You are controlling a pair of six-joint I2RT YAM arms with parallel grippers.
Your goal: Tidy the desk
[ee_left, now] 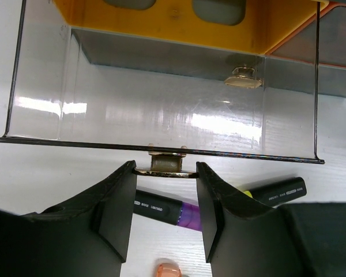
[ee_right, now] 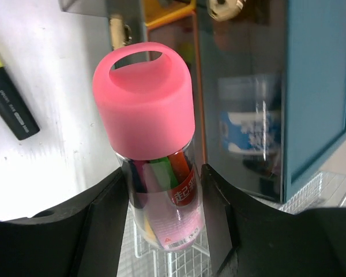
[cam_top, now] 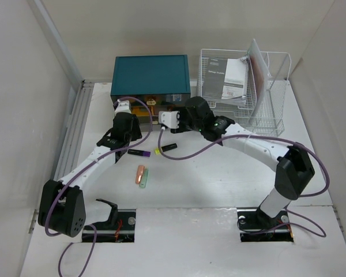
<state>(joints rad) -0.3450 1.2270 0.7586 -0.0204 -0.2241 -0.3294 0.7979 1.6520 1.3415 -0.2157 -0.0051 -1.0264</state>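
My left fingers point(ee_left: 118, 202), partly closed, pinch the small brass knob point(ee_left: 164, 164) of a clear drawer front point(ee_left: 161, 109). My right fingers point(ee_right: 109, 219) clamp a clear jar with a pink cap point(ee_right: 153, 144) - both at the far middle of the wide white bench point(cam_top: 219, 173) spread beneath.

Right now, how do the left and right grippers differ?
The left gripper grips the brass handle of the clear drawer; the right gripper grips a pink-capped tube. Left's catch is fixed to the drawer; right's tube is loose. Both are shut on something, near the teal box.
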